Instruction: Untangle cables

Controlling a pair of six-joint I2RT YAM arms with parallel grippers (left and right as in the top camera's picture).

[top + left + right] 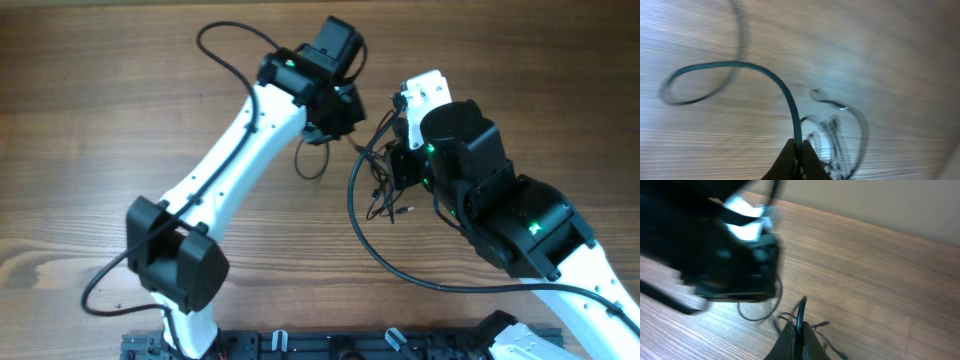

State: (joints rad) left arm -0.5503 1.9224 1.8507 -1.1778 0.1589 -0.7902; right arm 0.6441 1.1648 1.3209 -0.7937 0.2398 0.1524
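Note:
The cables (378,185) hang as a small dark tangle above the wooden table between my two grippers, with one loop (311,166) trailing to the left. My left gripper (345,130) hangs just left of the tangle. In the left wrist view it (799,152) is shut on a dark cable (765,75) that arcs up and curls left, while the rest of the tangle (837,137) lies blurred beside the jaws. My right gripper (395,160) sits at the tangle's right. In the right wrist view it (799,330) is shut on a thin cable (801,311) rising from its tips.
The left arm's head (725,265) fills the upper left of the right wrist view, close by and blurred. A thicker black robot cord (385,255) sweeps across the table below the tangle. Another robot cord (228,48) loops above the left arm. The table is bare wood (100,120).

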